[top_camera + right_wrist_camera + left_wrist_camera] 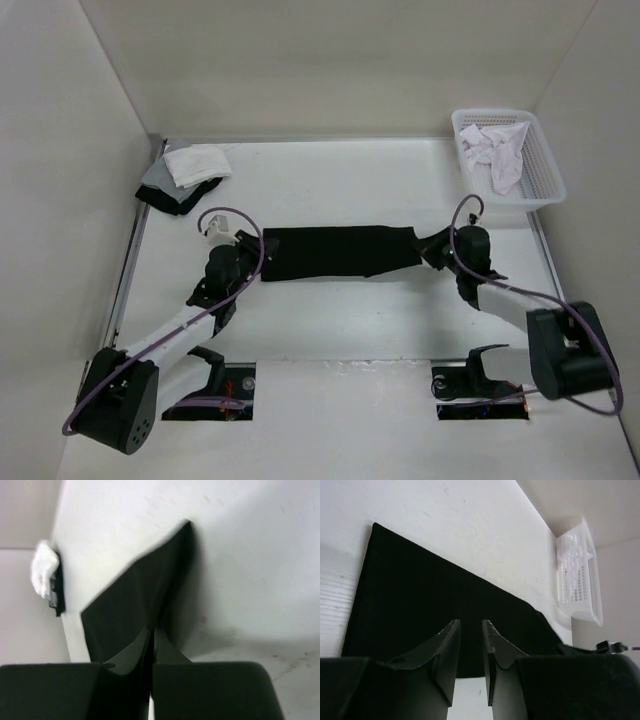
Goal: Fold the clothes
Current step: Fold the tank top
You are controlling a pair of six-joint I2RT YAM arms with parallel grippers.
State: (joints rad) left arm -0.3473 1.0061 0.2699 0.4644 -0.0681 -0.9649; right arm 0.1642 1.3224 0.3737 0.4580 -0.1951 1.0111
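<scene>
**Right gripper pinches the shirt's end**

The black shirt [340, 252] lies as a long folded strip across the middle of the table [350, 320]. The right gripper [152, 629] is clamped on its right end, where the fabric rises to the closed fingers. The left gripper [470, 622] hovers over the left end, fingers slightly apart, gripping nothing

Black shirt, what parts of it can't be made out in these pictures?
- Left wrist view: the left pincer blocks the shirt's near edge and part of its right end.
- Right wrist view: blurred. The shut right pincer hides where the cloth meets its tips.
- Top view: both pincers cover the shirt's ends, and sleeves and folds are lost, black on black.
</scene>
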